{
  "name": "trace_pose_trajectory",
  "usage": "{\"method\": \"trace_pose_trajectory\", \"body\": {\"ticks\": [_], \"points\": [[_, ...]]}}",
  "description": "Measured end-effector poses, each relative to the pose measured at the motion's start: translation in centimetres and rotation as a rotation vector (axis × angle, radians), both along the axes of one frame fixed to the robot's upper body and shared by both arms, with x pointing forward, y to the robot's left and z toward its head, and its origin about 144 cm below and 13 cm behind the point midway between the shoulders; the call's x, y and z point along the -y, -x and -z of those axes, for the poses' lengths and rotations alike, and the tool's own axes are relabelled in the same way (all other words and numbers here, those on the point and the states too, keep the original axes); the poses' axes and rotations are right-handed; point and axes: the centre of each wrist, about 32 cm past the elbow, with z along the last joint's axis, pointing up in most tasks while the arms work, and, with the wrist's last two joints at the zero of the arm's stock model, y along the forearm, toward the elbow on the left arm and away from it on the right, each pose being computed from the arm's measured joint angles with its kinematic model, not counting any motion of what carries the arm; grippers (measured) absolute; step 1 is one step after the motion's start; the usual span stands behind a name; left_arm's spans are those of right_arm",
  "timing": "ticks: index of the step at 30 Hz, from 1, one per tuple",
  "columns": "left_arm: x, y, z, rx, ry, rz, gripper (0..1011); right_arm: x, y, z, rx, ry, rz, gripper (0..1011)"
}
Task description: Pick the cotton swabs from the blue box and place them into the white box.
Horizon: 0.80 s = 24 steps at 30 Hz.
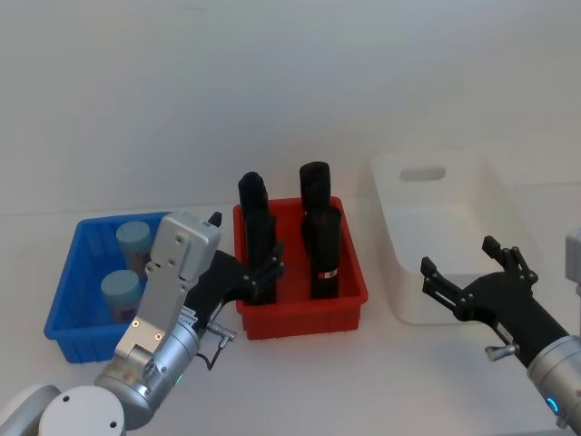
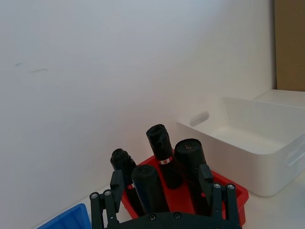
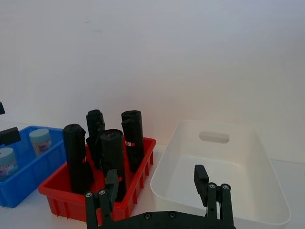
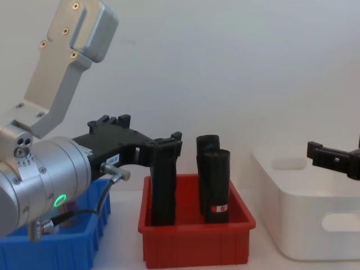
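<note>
Two cotton swabs jars (image 1: 133, 238) (image 1: 121, 291) with pale lids stand in the blue box (image 1: 68, 282) at the left; the right wrist view shows them too (image 3: 40, 140) (image 3: 7, 160). My left gripper (image 1: 269, 269) is open and holds nothing. It hovers to the right of the blue box, at the red bin's front left corner, seen side-on in the chest view (image 4: 166, 143). My right gripper (image 1: 458, 256) is open and holds nothing, in front of the white box (image 1: 390, 227). The white box (image 3: 164, 174) has nothing in it.
A red bin (image 1: 304, 313) with several tall black cylinders (image 1: 324, 254) stands between the blue box and the white box. In the left wrist view my fingers (image 2: 116, 186) point at these cylinders (image 2: 161, 148). A plain white wall rises behind the table.
</note>
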Motion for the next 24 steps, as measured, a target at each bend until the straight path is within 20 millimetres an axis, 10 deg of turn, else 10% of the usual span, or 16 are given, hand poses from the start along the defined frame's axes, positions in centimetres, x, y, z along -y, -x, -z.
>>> {"method": "trace_pose_trajectory", "body": {"ticks": [24], "points": [[-1.9,-1.1,0.2,-0.089,0.042,-0.04,1004,0.0,0.0,0.0,0.0,0.0,0.0,1002]]}}
